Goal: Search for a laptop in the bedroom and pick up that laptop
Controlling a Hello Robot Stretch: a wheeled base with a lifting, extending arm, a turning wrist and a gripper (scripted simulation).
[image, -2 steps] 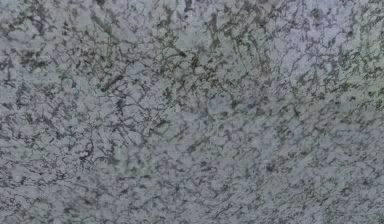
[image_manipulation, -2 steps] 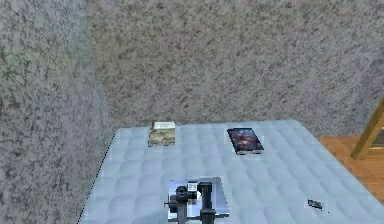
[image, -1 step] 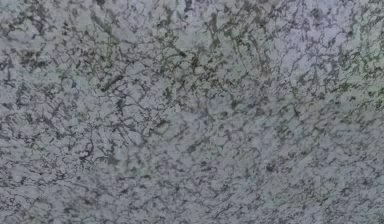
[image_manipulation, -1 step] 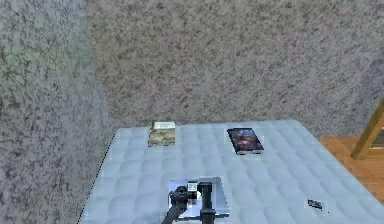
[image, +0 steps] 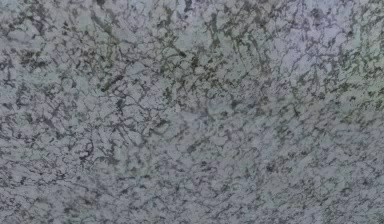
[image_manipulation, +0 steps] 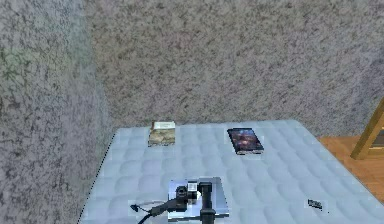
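In the arm side view a pale quilted bed (image_manipulation: 290, 175) stands in a corner of speckled grey walls. My arm rises from the bottom edge, and the gripper (image_manipulation: 143, 210) reaches left from it over the bed's near part. A flat silvery-grey thing (image_manipulation: 218, 188), perhaps a closed laptop, lies on the bed at and behind the gripper's body. I cannot tell whether the gripper holds anything. A dark flat slab with a coloured face (image_manipulation: 245, 140) lies farther out on the bed.
A small beige boxy thing (image_manipulation: 162, 133) sits near the bed's far edge, and a tiny dark thing (image_manipulation: 315, 204) lies at its near right. A wooden frame (image_manipulation: 370, 135) stands over wood floor at the right. The forward view faces a speckled grey wall (image: 190, 110) close up.
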